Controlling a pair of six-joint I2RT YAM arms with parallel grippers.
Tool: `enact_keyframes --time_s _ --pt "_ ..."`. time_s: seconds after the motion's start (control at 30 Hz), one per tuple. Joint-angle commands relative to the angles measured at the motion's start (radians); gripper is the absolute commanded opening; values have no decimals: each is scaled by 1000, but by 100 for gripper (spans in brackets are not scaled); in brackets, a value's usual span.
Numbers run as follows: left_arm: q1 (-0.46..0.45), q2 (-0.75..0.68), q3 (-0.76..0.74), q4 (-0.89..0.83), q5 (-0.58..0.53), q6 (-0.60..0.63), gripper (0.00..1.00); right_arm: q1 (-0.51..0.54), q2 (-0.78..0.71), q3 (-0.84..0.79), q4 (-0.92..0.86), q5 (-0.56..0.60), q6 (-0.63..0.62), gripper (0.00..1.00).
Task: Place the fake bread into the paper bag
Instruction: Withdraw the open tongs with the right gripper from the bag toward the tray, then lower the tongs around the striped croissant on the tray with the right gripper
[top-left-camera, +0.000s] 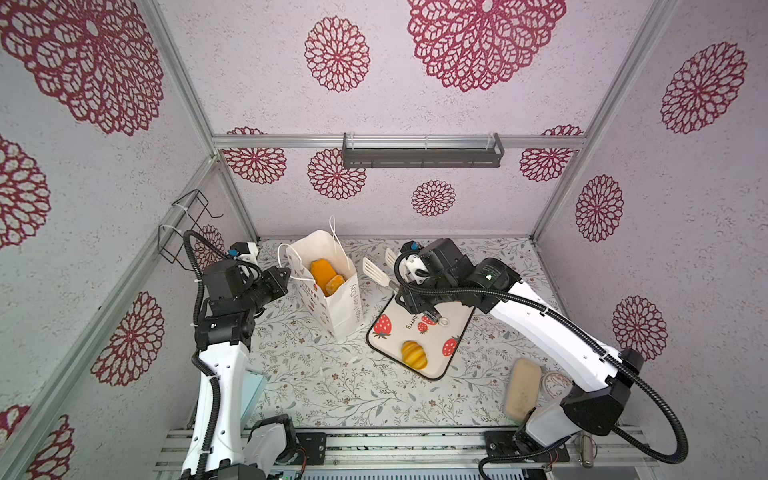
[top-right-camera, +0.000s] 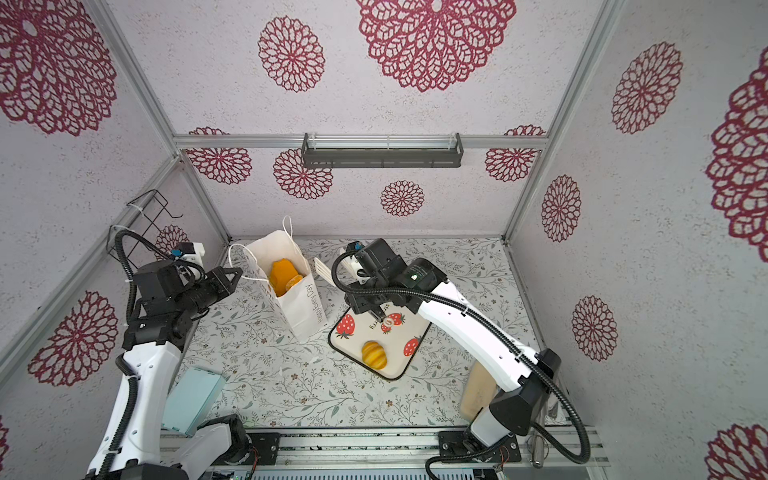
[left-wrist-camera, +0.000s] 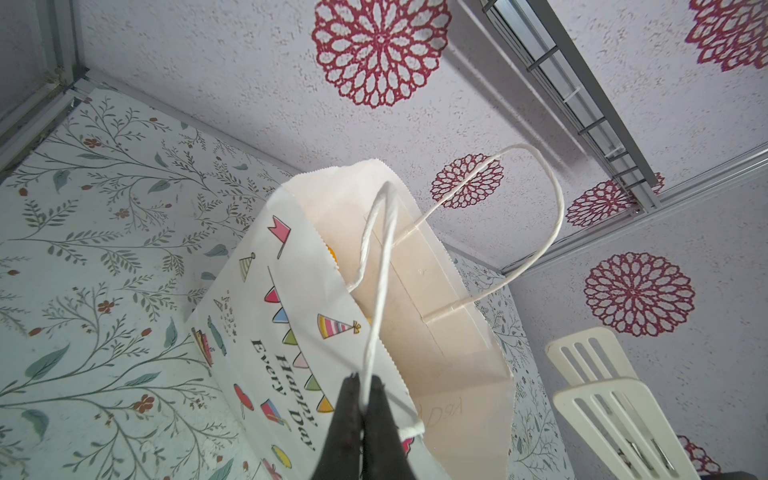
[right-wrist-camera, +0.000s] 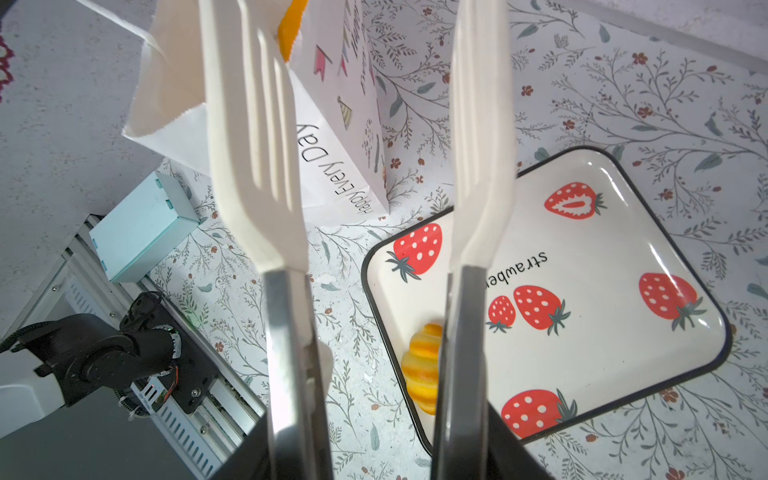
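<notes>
Far left: left gripper (left-wrist-camera: 365, 386), pinched tight on the cord handle (left-wrist-camera: 372, 332) of the paper bag (top-left-camera: 338, 309), which stands upright with its mouth open.
Inside the bag: fake bread (top-left-camera: 326, 276), two pieces showing.
Centre: tongs (top-left-camera: 374, 271), blades apart and empty, clamped in the right gripper (top-left-camera: 428, 313).
Right: strawberry tray (top-left-camera: 388, 349), with one croissant (top-left-camera: 414, 354) on it. Probably light, glossy and slippery. You should pinch it across its ridged middle.

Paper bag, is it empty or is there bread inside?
Not empty. The paper bag stands open, and a top view shows orange fake bread inside. One croissant lies outside, on the strawberry tray.
</notes>
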Motion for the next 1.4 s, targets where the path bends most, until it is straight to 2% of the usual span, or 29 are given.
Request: enact_keyframes --time_s 0.0,0.67,1.37 --pt "3 -4 -8 15 -3 4 0 -17 -75 -31 59 10 34 55" --pt "2 5 -8 17 0 0 0 -82 -152 -257 66 -44 63 54" --pt "2 8 -8 16 1 0 0 -94 -189 -441 -31 -86 82 57"
